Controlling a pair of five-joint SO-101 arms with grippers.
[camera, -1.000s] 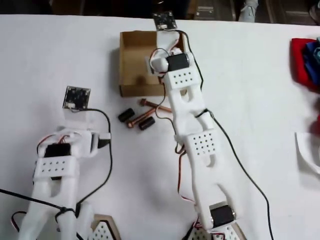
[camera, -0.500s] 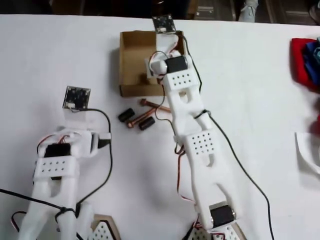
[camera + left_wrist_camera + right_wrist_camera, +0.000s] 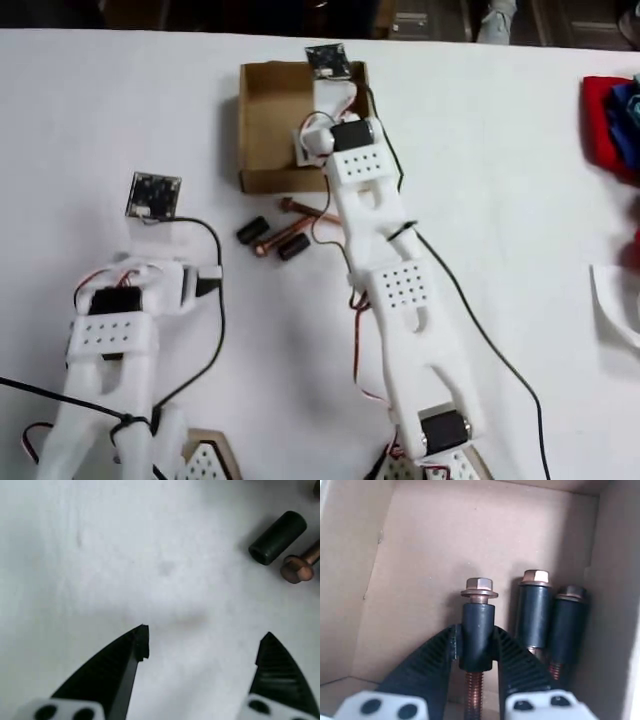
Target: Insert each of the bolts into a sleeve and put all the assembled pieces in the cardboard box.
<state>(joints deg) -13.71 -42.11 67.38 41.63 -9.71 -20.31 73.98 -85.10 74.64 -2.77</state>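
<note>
The cardboard box [image 3: 262, 120] stands at the table's far middle, and my right arm [image 3: 362, 165] leans over its right side. Inside the box my right gripper [image 3: 476, 647] is shut on an assembled piece [image 3: 478, 630], a copper bolt in a black sleeve. Two more assembled pieces [image 3: 535, 612] [image 3: 567, 625] lie beside it on the box floor [image 3: 430, 555]. Just in front of the box lie two loose black sleeves [image 3: 252, 230] [image 3: 293, 246] and two copper bolts [image 3: 272, 241] [image 3: 305, 209]. My left gripper [image 3: 202, 645] stands open over bare table, short of a sleeve [image 3: 278, 537] and a bolt head [image 3: 297, 568].
My left arm [image 3: 112, 320] rests at the near left with its black cable [image 3: 218, 300] looping beside it. A red cloth [image 3: 610, 120] and a white object [image 3: 615, 300] lie at the right edge. The table's left and far right stretches are bare white.
My right wrist has dipped a little lower and deeper into the box with the assembled piece. The left arm and the loose parts have not moved.
</note>
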